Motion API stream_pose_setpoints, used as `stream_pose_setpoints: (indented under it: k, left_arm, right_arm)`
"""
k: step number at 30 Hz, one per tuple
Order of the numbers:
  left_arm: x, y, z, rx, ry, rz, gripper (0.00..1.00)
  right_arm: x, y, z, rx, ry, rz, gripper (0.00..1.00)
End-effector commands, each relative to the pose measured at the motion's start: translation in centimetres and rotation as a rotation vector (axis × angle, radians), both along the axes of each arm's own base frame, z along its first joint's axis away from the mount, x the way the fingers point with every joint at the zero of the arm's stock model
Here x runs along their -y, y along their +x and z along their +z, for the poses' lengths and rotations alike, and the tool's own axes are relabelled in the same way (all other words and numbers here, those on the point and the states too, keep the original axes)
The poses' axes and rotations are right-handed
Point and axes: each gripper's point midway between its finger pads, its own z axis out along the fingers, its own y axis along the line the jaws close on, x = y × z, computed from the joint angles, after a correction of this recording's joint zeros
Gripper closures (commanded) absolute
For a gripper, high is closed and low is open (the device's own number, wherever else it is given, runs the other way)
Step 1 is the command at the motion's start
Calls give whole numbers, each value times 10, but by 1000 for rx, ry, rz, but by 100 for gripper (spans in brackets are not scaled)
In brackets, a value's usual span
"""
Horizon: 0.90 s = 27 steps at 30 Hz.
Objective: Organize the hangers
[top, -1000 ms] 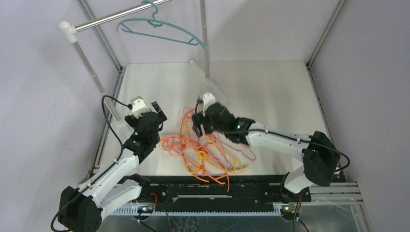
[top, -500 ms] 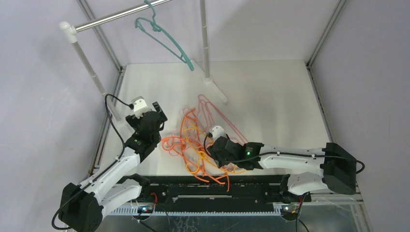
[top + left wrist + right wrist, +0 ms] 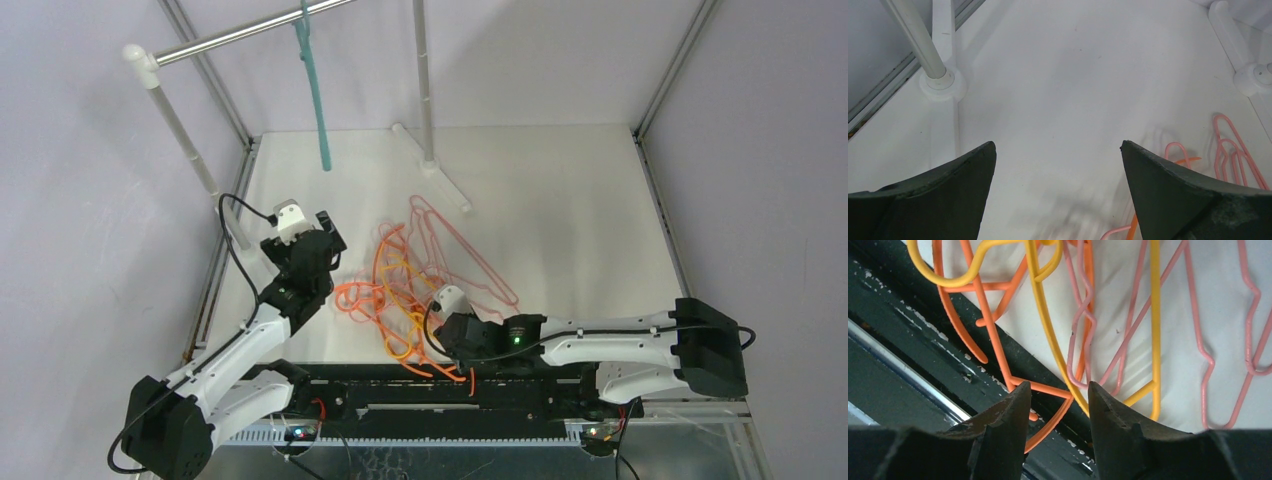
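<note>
A teal hanger (image 3: 313,85) hangs from the silver rail, edge-on to the top camera. Orange (image 3: 362,298), yellow-orange (image 3: 405,300) and pink (image 3: 470,262) hangers lie tangled on the table's middle. My left gripper (image 3: 326,226) is open and empty, left of the pile; its wrist view shows pink hooks (image 3: 1233,150) at the right. My right gripper (image 3: 438,350) hovers low over the pile's near end. Its jaws (image 3: 1058,390) stand apart over a corner of an orange hanger (image 3: 993,330), beside a yellow one (image 3: 1040,315) and pink ones (image 3: 1198,340), holding nothing.
The silver rail (image 3: 230,38) rests on white posts; one post foot (image 3: 940,80) stands ahead-left of my left gripper, another foot (image 3: 1253,77) at the far right. The black base rail (image 3: 908,315) runs along the table's near edge under the pile's end.
My right arm came back from the middle of the pile down to the near edge. The teal hanger swung round on the rail to edge-on. The left arm stayed still.
</note>
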Motion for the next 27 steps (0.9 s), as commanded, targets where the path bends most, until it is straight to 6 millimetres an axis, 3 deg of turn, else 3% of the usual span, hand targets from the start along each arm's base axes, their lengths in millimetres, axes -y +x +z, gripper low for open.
stream_pose_setpoints:
  k: [1, 10, 27]
  left_arm:
    - [-1, 2, 8, 33, 0, 15, 1]
    - [-1, 2, 7, 31, 0, 14, 1]
    - [1, 4, 4, 18, 4, 9, 1]
  right_arm:
    - [-7, -7, 5, 0, 40, -13, 46]
    - [-4, -10, -21, -13, -27, -24, 47]
    - [10, 3, -45, 17, -132, -80, 46]
